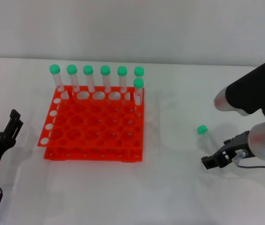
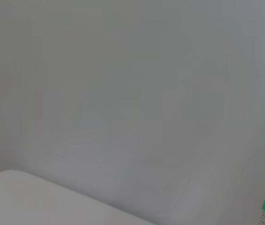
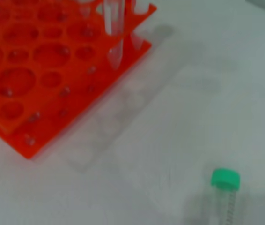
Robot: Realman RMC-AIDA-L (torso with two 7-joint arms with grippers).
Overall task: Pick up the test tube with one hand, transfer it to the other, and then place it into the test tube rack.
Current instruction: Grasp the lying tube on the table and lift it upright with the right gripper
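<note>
White tabletop carries everything here. The orange-red test tube rack stands left of centre, with seven green-capped tubes upright along its far edge and far right corner. The right gripper sits low over the table at the right, its black fingers pointing toward the rack; whether they stand apart or together cannot be told from here. The left gripper waits at the left edge, beside the rack, its fingers spread apart around nothing. The test tube lies on the table between rack and right gripper, just beyond the fingertips and apparently not touching them; the right wrist view shows its green cap turned toward the rack
</note>
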